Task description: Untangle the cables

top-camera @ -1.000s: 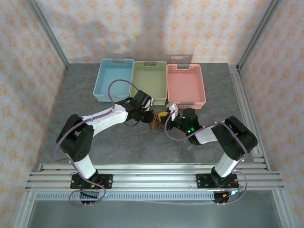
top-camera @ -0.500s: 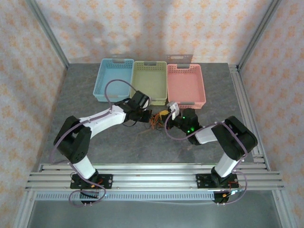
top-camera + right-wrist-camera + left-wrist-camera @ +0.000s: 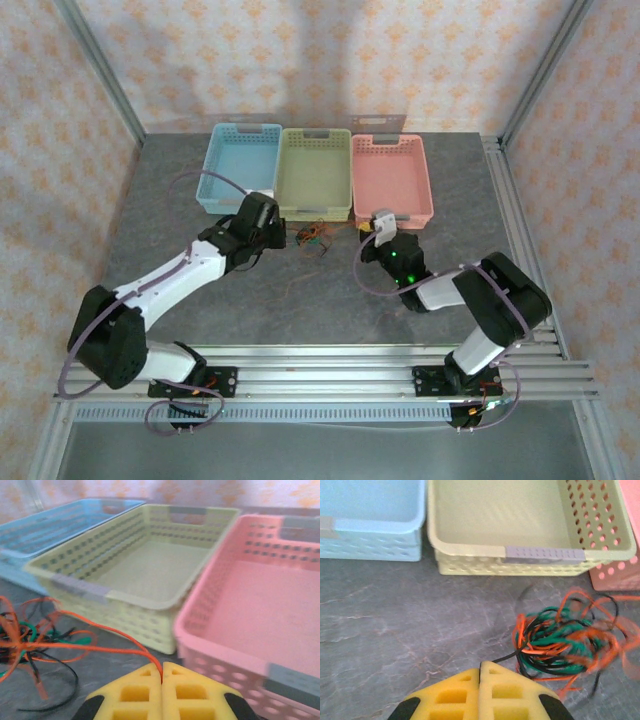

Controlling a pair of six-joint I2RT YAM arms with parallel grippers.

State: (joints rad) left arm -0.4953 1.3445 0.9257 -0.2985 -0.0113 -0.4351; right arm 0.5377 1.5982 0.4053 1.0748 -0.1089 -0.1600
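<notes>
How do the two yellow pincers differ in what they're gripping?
The left pincer is shut on a black cable; the right pincer on an orange cable. The left pincer faces the green basket, the right pincer sits by the pink basket. Both strands lead into one tangle.

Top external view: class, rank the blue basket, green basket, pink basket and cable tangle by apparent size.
1. blue basket, green basket and pink basket: too alike to rank.
2. cable tangle: clearly smallest.
</notes>
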